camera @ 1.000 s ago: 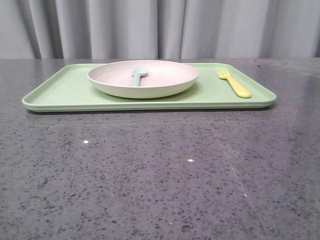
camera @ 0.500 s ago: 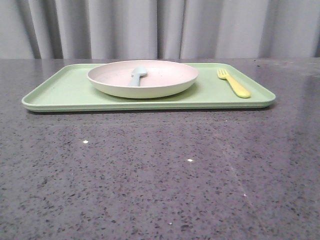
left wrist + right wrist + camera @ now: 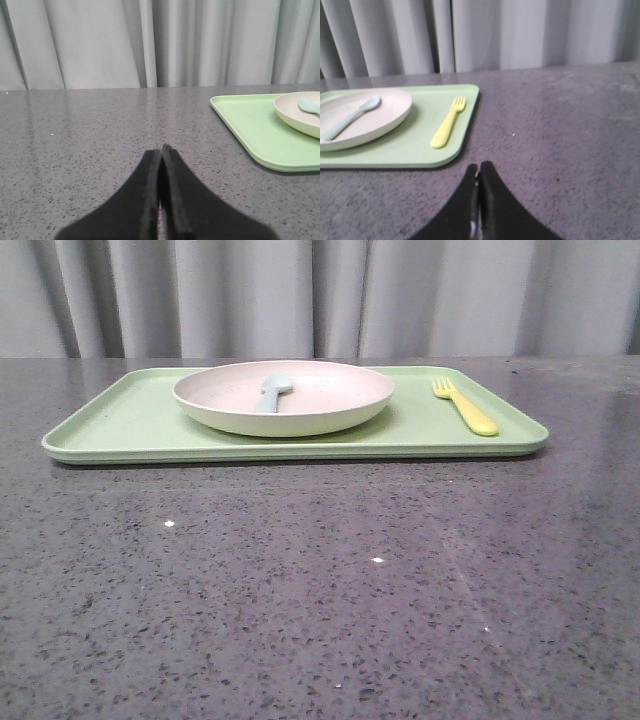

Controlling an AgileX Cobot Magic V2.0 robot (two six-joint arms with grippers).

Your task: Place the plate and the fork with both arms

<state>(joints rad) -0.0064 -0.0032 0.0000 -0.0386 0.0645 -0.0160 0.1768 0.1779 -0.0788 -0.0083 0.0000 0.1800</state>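
Sitting on the green tray (image 3: pixel 130 425) in the upper middle of the front frame, the pink plate (image 3: pixel 320 405) holds a pale blue spoon (image 3: pixel 273 392), and the yellow fork (image 3: pixel 465 405) lies flat on the tray just right of the plate, tines pointing away from the camera, not touching it. Left gripper (image 3: pixel 161 150) shows at the bottom of its wrist frame, fingers pressed together, holding nothing, over bare table with the tray's corner at the right edge. Right gripper (image 3: pixel 479 167) is likewise closed and empty at bottom centre, with the fork up-left of it. Scene fits either plate and fork already set down on the tray or both waiting there for pickup; can't tell which. Judgement: any grasp needs the fingers opened wide beforehand, a low approach for the thin fork, and the plate kept level so the spoon doesn't slide.
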